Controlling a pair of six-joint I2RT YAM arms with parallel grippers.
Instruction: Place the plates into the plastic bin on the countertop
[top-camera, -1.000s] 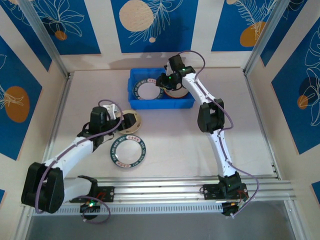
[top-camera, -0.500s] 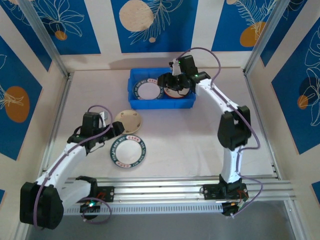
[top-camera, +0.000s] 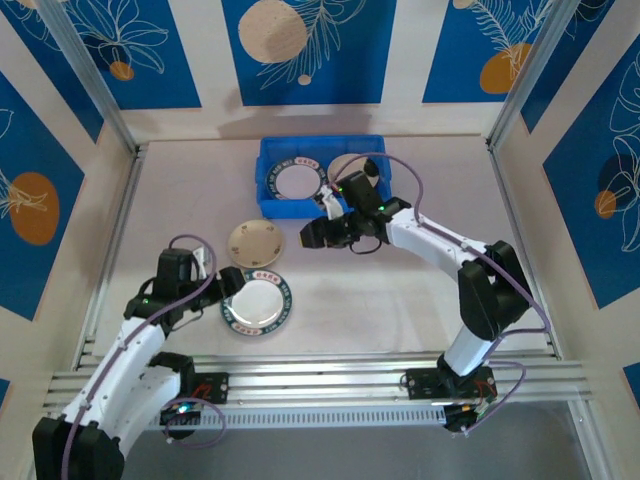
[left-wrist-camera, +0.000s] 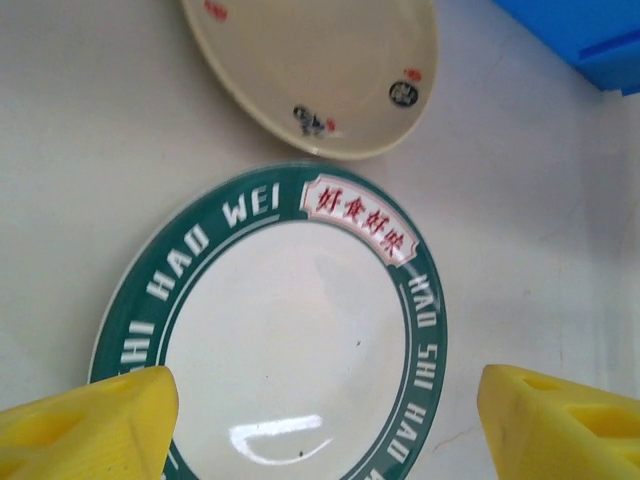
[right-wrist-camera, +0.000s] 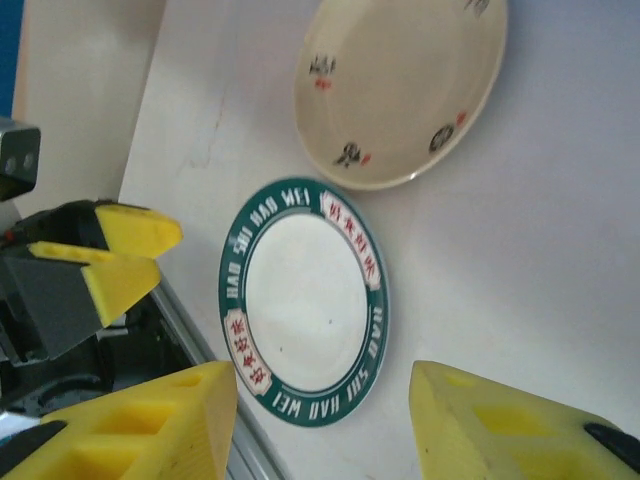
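The blue plastic bin (top-camera: 375, 207) stands at the back of the countertop (top-camera: 380, 290). It holds a green-rimmed plate (top-camera: 297, 180) and a cream plate (top-camera: 350, 167). In front of it lie a cream plate (top-camera: 256, 241) (left-wrist-camera: 320, 70) (right-wrist-camera: 400, 90) and a green-rimmed plate (top-camera: 257, 303) (left-wrist-camera: 280, 340) (right-wrist-camera: 305, 300). My left gripper (top-camera: 228, 283) (left-wrist-camera: 325, 430) hangs open over the near green-rimmed plate's left edge, holding nothing. My right gripper (top-camera: 312, 236) (right-wrist-camera: 320, 420) hovers open and empty just in front of the bin, right of the loose cream plate.
Aluminium rails (top-camera: 330, 375) run along the near edge and up both sides. Blue floral wall panels (top-camera: 305, 50) close in the back and sides. A corner of the bin (left-wrist-camera: 590, 40) lies beyond the loose plates. Bare countertop stretches to the right of my right arm.
My right gripper came out of the bin, leaving the cream plate inside, and swung forward-left with its jaws wider. My left arm drew back from the loose cream plate to the green-rimmed plate.
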